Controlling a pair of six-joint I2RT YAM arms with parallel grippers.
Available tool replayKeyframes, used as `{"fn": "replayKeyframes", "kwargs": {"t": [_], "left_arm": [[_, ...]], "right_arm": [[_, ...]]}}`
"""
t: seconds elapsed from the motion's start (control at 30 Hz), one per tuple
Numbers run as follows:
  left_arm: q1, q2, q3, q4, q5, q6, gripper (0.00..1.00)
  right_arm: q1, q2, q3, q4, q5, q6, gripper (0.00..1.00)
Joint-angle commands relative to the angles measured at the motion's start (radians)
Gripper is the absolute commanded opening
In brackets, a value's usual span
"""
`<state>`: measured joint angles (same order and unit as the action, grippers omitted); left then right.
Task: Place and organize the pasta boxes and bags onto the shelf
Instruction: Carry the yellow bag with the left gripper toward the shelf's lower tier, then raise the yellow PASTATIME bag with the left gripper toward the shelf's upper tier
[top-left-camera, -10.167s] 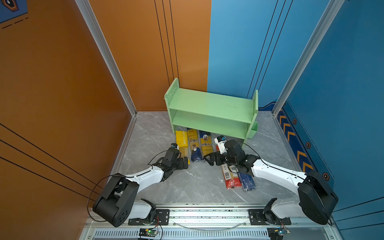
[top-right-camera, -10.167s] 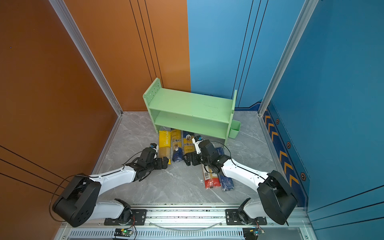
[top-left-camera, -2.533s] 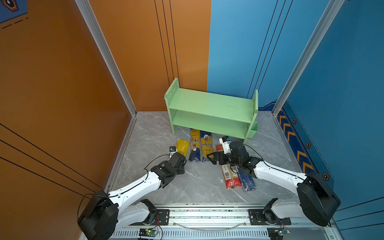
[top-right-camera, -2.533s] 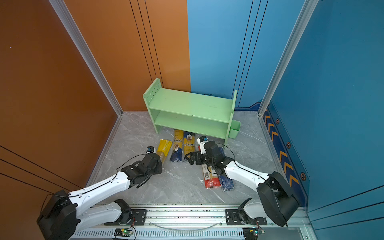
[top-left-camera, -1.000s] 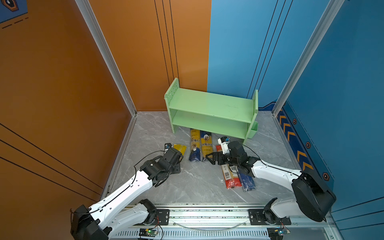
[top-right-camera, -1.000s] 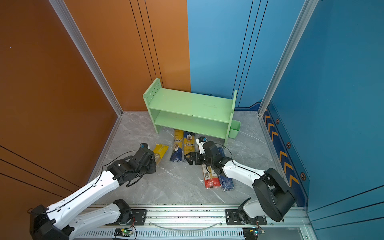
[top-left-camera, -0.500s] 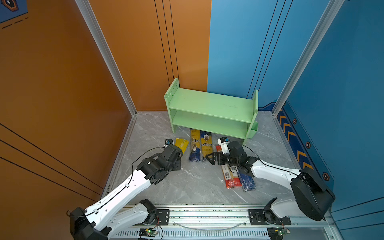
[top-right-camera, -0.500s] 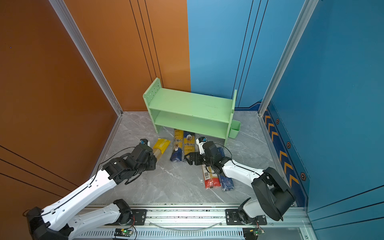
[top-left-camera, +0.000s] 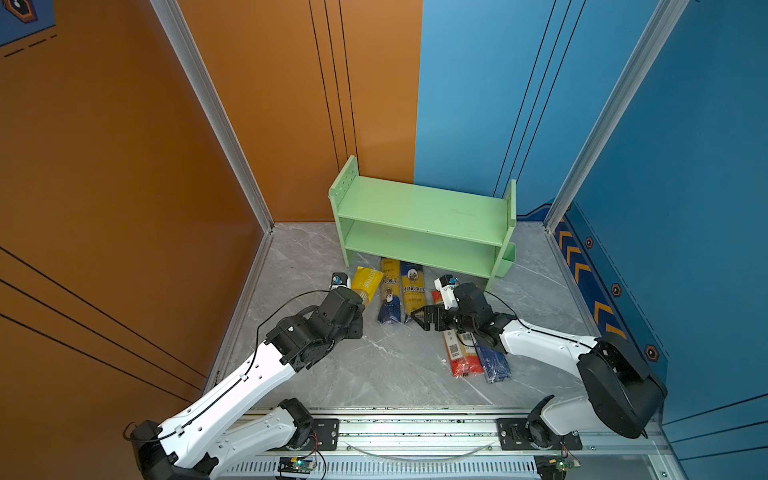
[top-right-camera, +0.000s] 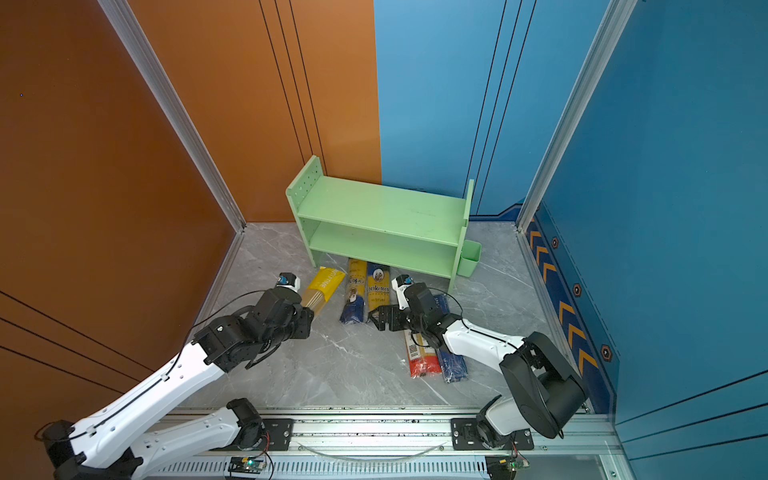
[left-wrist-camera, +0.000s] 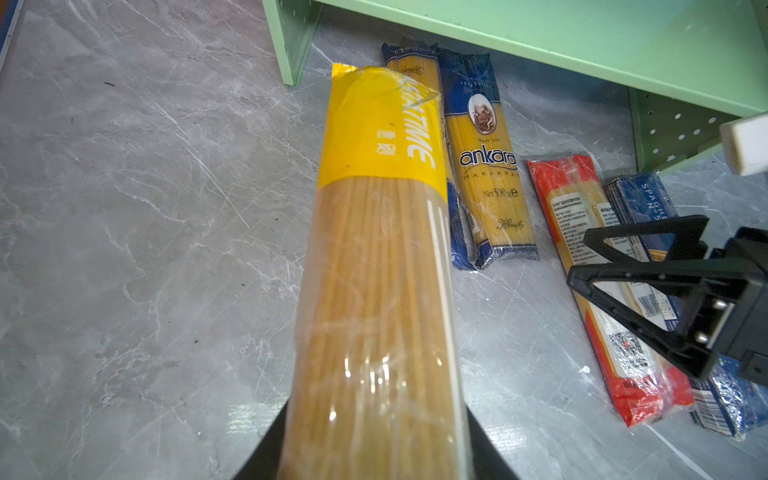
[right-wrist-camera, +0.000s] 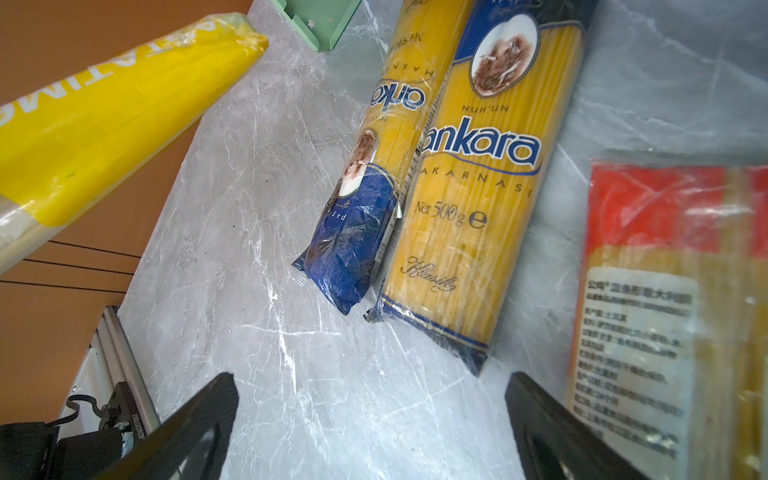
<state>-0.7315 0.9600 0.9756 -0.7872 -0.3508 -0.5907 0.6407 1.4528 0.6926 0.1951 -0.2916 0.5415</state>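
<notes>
In both top views the left gripper (top-left-camera: 360, 304) is clamped on the near end of the yellow pack (top-left-camera: 366, 281), which juts ahead of its jaws toward the end post of the shelf (top-left-camera: 419, 216). The right gripper (top-left-camera: 424, 318) stands spread wide and holds nothing. It sits just short of the near ends of the two ankara packs (top-left-camera: 411, 291). The red-ended pack (top-left-camera: 459, 357) and dark blue pack (top-left-camera: 494, 365) lie under its arm.

In the left wrist view the yellow pack (left-wrist-camera: 374, 270) fills the gap between the jaws. The ankara packs (left-wrist-camera: 486, 174) lie beside it, their far ends under the shelf (left-wrist-camera: 540, 29).

In the right wrist view the fingers (right-wrist-camera: 199, 428) straddle bare floor (right-wrist-camera: 332, 395). The ankara packs (right-wrist-camera: 478, 199) lie straight ahead and the red-ended pack (right-wrist-camera: 665, 291) just beside one finger.
</notes>
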Motion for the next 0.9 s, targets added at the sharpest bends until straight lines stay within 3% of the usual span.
{"fn": "replayKeyframes", "kwargs": {"t": [0.0, 0.87], "left_arm": [[-0.018, -0.052, 0.093, 0.105, -0.084, 0.028, 0.0], [-0.063, -0.103, 0.212, 0.099, -0.107, 0.1, 0.0]], "right_arm": [[-0.003, 0.017, 0.028, 0.004, -0.014, 0.012, 0.98], [0.014, 0.058, 0.066, -0.01, -0.011, 0.015, 0.97]]}}
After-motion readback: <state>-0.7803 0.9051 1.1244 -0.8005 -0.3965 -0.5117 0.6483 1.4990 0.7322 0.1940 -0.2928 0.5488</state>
